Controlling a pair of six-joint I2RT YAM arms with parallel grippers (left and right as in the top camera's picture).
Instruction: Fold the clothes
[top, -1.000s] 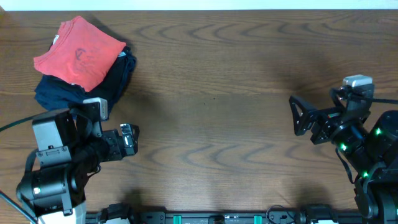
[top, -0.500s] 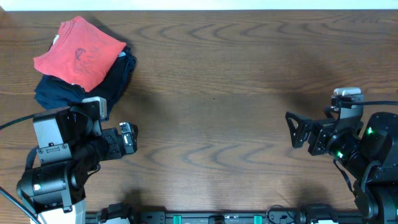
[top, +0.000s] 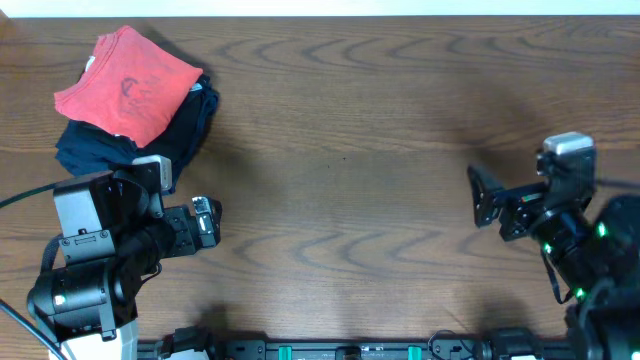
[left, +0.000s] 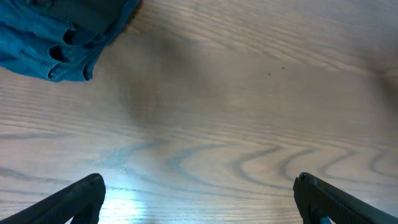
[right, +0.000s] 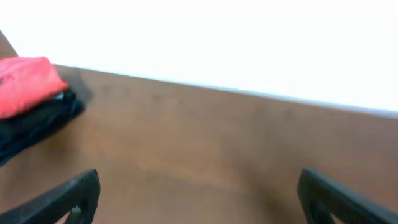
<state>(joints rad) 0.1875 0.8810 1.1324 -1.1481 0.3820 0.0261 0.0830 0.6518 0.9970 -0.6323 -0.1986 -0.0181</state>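
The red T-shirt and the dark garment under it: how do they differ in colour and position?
The red T-shirt is coral, while the dark garment is navy. The red T-shirt lies on top; the dark garment lies beneath it and sticks out past its near edge. Both lie folded in one pile.

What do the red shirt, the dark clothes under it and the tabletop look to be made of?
The red T-shirt looks like soft matte knit, probably cotton: it creases and slumps without shine. The dark clothes beneath are limp cloth too, with stitched hems in the left wrist view; fibre unclear. The table shows brown wood grain with a slight sheen, perhaps veneer or laminate.
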